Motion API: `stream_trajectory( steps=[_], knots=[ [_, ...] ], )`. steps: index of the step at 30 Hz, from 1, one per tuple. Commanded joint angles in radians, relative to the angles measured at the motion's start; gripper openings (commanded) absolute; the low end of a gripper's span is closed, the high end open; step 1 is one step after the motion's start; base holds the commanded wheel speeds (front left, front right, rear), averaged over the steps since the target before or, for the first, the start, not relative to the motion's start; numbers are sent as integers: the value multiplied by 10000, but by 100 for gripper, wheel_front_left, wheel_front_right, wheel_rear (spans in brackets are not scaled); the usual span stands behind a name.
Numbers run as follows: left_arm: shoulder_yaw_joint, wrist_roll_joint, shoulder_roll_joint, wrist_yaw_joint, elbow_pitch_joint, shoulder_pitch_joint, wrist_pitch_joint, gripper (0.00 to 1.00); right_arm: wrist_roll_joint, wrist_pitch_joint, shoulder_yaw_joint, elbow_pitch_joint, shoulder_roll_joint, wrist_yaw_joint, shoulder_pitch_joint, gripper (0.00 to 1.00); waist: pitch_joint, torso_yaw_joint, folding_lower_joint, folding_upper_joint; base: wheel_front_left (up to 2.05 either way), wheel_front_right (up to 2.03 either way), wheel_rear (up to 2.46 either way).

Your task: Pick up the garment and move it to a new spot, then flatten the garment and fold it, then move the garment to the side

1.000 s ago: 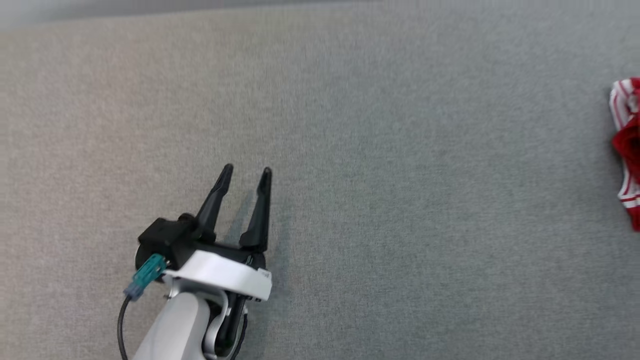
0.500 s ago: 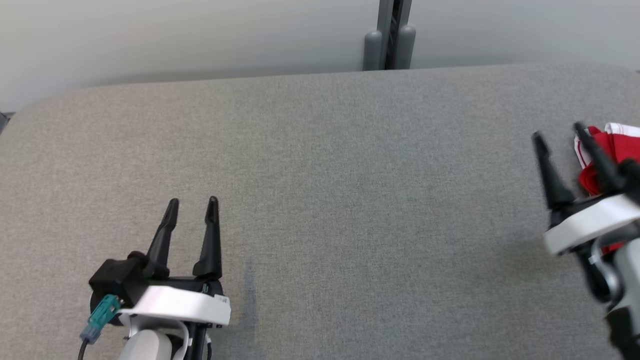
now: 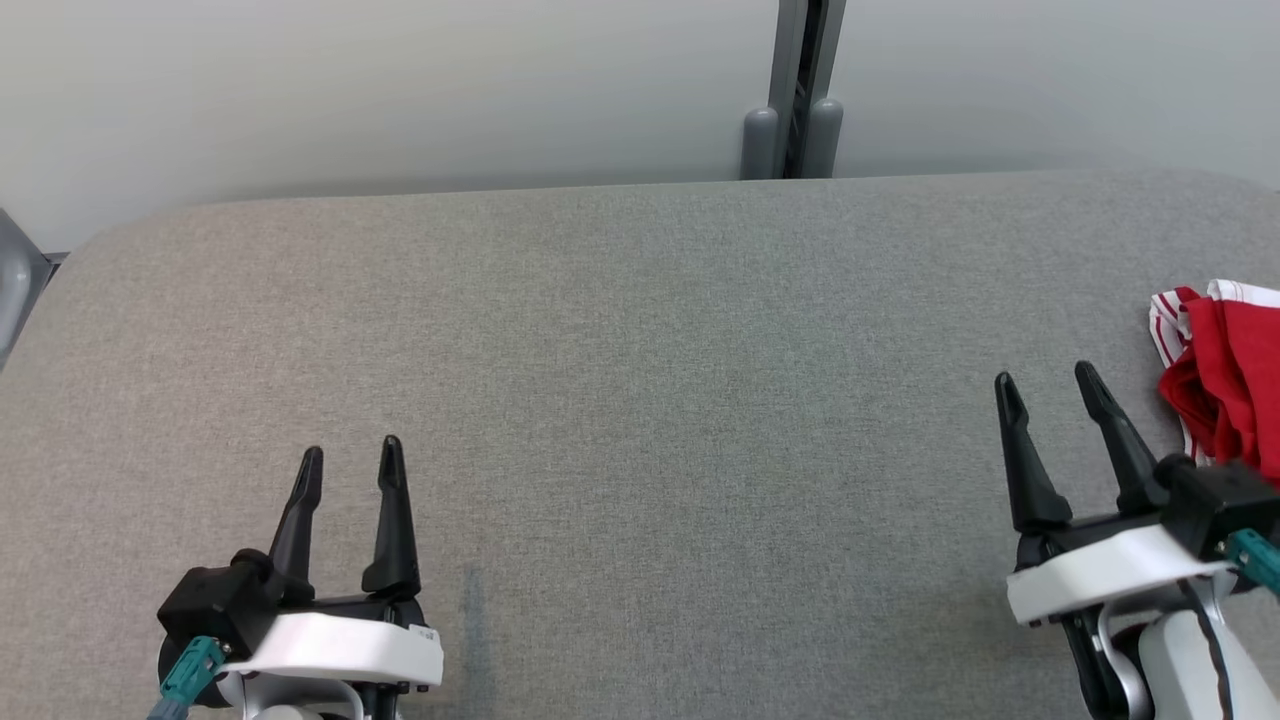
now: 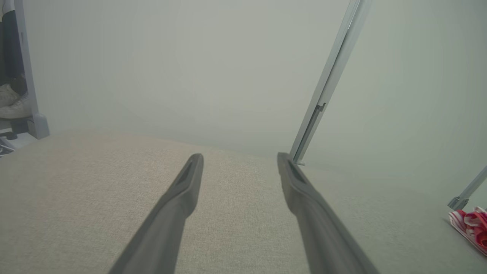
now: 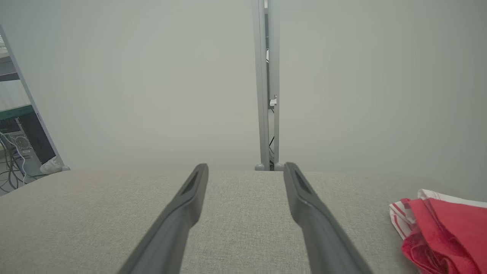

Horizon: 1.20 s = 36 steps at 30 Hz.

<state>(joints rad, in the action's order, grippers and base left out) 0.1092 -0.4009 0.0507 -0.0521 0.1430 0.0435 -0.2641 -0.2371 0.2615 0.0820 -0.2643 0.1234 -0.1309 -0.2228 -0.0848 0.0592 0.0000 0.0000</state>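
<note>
Nearest me, at the lower left of the head view, my left pincer (image 3: pixel 347 455) is over the grey fabric tabletop (image 3: pixel 640 350), its two dark fingers (image 3: pixel 392 530) spread wide with nothing between them. At the lower right, my right pincer (image 3: pixel 1048 385) stands likewise wide and empty, pointing away from me. Just beside it on its right, apart from it, lies the garment (image 3: pixel 1225 385): crumpled red cloth with a red-and-white striped part, resting on the tabletop at the right border of the head view. Farther off, the tabletop runs to its rounded rear edge. Beyond that edge I see a pale wall panel (image 3: pixel 400 90) and an upright grey post (image 3: pixel 795 100).
</note>
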Motion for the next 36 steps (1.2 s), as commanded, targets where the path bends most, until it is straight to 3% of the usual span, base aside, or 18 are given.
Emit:
stream_trajectory(
  steps=[1, 12, 21, 22, 36],
  knots=[
    [10, 91, 12, -35, -111, -72, 7, 100, 143, 40, -98, 89, -19, 4, 220, 100, 39, 14, 0, 0, 0, 0, 0],
    [161, 312, 27, 80, -107, -315, 7, 100, 593, 41, 97, 44, -341, 4, 458, 100, 133, -49, 0, 0, 0, 0, 0],
    [160, 596, 26, -214, -150, -386, 7, 100, 657, 43, 125, 79, -429, 4, 322, 100, 155, -33, 0, 0, 0, 0, 0],
    [245, 146, 21, -108, 172, -509, 8, 100, 635, 44, 128, 75, -440, 4, 317, 100, 162, -30, 0, 0, 0, 0, 0],
    [25, -325, 29, 173, 279, -214, 1, 100, 684, 44, 198, 56, -481, 4, 195, 100, 92, -18, 0, 0, 0, 0, 0]
  ],
)
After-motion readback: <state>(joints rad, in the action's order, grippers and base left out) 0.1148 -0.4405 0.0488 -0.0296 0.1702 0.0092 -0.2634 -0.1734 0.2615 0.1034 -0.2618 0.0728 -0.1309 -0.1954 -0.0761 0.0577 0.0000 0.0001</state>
